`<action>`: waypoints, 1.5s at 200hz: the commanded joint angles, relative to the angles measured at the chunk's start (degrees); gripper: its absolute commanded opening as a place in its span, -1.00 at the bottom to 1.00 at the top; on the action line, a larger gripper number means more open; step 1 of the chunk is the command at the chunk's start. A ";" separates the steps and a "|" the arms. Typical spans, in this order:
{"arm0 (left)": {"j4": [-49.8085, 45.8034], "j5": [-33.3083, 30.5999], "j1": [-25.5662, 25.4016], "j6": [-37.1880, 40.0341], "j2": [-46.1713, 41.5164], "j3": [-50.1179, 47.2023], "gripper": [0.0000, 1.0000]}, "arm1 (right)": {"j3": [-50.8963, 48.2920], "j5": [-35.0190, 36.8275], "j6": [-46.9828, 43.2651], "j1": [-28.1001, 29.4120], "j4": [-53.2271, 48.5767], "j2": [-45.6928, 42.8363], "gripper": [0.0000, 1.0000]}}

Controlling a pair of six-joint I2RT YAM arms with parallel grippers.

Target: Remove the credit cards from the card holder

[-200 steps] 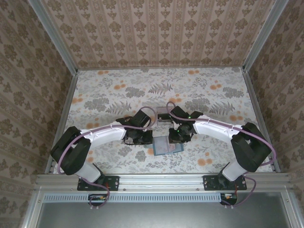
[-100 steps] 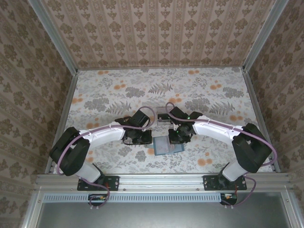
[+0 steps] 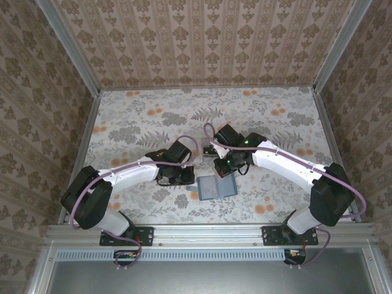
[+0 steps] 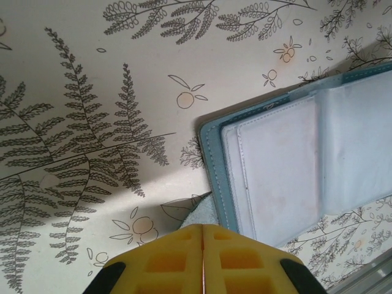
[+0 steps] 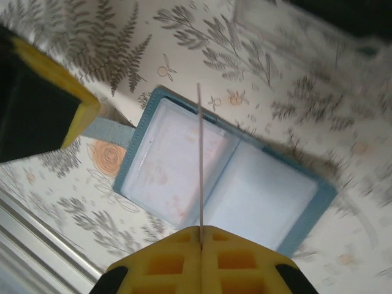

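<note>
From above, we see that the right gripper (image 3: pixel 225 165) has drawn back from the card holder (image 3: pixel 214 187). It now stands farther from the arm bases than a second ago. The holder lies open on the table (image 3: pixel 141 122) between the two arms, in the same place as before. The left gripper (image 3: pixel 182 177) stays low, just beside the holder's left edge. What either pincer holds we cannot tell from here.

The left wrist view answers this for its own side. The yellow fingers are pressed together above a small pale tab (image 4: pixel 201 215) at the holder's edge, so we judge the holder is not being held. Something pale, probably a card, sits in the near pocket (image 4: pixel 275 177).

The right wrist view shows what the others hide. The jaws are closed on one credit card (image 5: pixel 199 159), seen edge-on as a thin line (slightly blurred), apart from the open holder below. We judge that one card is out and at least one remains
</note>
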 commanded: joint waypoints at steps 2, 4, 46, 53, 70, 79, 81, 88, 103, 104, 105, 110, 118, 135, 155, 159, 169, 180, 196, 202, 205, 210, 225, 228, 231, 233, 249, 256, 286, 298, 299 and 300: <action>-1.50 -1.13 0.59 0.71 -0.89 -0.99 -0.84 | 3.48 4.02 -22.40 0.05 -4.16 1.32 -0.95; -1.54 -1.13 0.53 0.71 -0.93 -0.98 -0.84 | 3.64 4.17 -23.89 0.01 -4.33 1.39 -0.95; -1.32 -1.48 1.05 0.46 -0.96 -1.80 -0.83 | 7.42 6.84 -49.24 -0.68 -7.86 3.94 -1.00; -1.16 -1.49 1.18 0.37 -1.11 -2.02 -0.83 | 8.24 7.26 -51.75 -1.05 -8.39 4.63 -1.00; -1.06 -1.49 1.76 0.29 -1.49 -2.68 -0.82 | 11.26 7.49 -56.35 -2.50 -9.95 6.64 -1.00; -1.02 -1.34 2.05 0.28 -1.79 -3.03 -0.82 | 12.93 7.36 -58.48 -3.23 -10.94 7.82 -1.00; -0.98 -1.38 2.09 0.29 -1.83 -3.09 -0.82 | 13.29 7.36 -58.91 -3.38 -11.10 8.14 -1.00; -0.89 -1.31 2.33 0.18 -2.03 -3.34 -0.82 | 14.37 7.68 -60.29 -3.89 -11.30 8.95 -1.00; -0.80 -1.16 2.79 0.21 -2.50 -3.97 -0.81 | 16.77 8.03 -62.55 -4.98 -11.70 11.11 -1.00; -0.79 -1.14 2.80 0.24 -2.53 -4.01 -0.81 | 16.91 8.08 -62.64 -5.01 -11.68 11.18 -1.00; -0.79 -1.14 2.84 0.25 -2.54 -4.03 -0.81 | 17.11 8.10 -62.74 -5.12 -11.67 11.35 -1.00; -0.71 -1.13 3.01 0.26 -2.75 -4.29 -0.81 | 17.90 8.19 -63.33 -5.53 -11.74 12.14 -1.00; -0.56 -1.05 3.21 0.09 -2.98 -4.72 -0.81 | 19.53 8.51 -64.12 -6.06 -12.05 13.53 -1.00; -0.22 -0.79 3.70 -0.14 -3.51 -5.59 -0.81 | 22.77 8.65 -65.65 -7.15 -12.92 16.32 -1.00; -0.03 -0.61 4.23 -0.35 -4.20 -6.26 -0.81 | 26.56 8.18 -66.98 -8.23 -14.13 19.51 -1.00; -0.02 -0.53 4.30 -0.29 -4.30 -6.41 -0.81 | 27.27 8.06 -67.19 -8.36 -14.39 20.15 -1.00; 0.05 -0.36 4.53 -0.34 -4.61 -6.58 -0.81 | 29.05 8.08 -67.84 -8.72 -15.13 21.58 -1.00; -0.01 -0.26 4.70 -0.38 -4.83 -6.82 -0.80 | 30.98 7.96 -68.43 -9.02 -15.86 23.09 -1.00; -0.25 -0.19 5.09 -0.34 -5.05 -7.03 -0.80 | 33.81 7.80 -69.02 -9.33 -16.87 25.22 -1.00; -0.21 -0.10 5.28 -0.35 -5.02 -7.12 -0.80 | 34.80 7.71 -69.21 -9.51 -17.33 26.01 -1.00; -0.26 -0.08 5.39 -0.35 -5.01 -7.12 -0.80 | 35.31 7.65 -69.28 -9.57 -17.55 26.44 -1.00; -0.18 0.00 5.59 -0.18 -5.03 -7.19 -0.80 | 36.08 7.63 -69.43 -9.66 -17.85 26.97 -1.00; -0.09 0.16 5.96 -0.08 -5.08 -7.32 -0.80 | 38.01 7.68 -69.93 -9.87 -18.61 28.74 -1.00; -0.10 0.18 6.11 -0.08 -5.02 -7.30 -0.80 | 38.31 7.77 -70.01 -9.88 -18.74 28.98 -1.00; -0.02 0.18 6.18 -0.13 -5.01 -7.35 -0.80 | 38.63 7.83 -70.08 -9.88 -18.84 29.32 -1.00; -0.05 0.23 6.24 -0.11 -5.03 -7.31 -0.80 | 38.88 7.85 -70.16 -9.95 -18.92 29.57 -1.00; 0.00 0.54 6.71 0.05 -4.95 -7.34 -0.80 | 40.64 7.80 -70.55 -10.05 -19.80 31.08 -1.00; -0.07 0.61 6.95 0.21 -4.92 -7.30 -0.80 | 41.23 7.83 -70.56 -10.14 -19.92 31.81 -1.00; -0.28 0.98 7.71 0.69 -4.92 -7.52 -0.80 | 43.98 7.55 -70.65 -10.41 -21.11 34.62 -1.00; -0.40 1.15 7.98 0.84 -4.95 -7.54 -0.80 | 44.68 7.57 -70.72 -10.54 -21.32 35.41 -1.00; -0.38 1.19 8.03 0.82 -4.94 -7.55 -0.80 | 44.75 7.58 -70.73 -10.52 -21.37 35.51 -1.00; -0.37 1.17 8.05 0.81 -4.97 -7.56 -0.80 | 44.83 7.54 -70.73 -10.55 -21.39 35.51 -1.00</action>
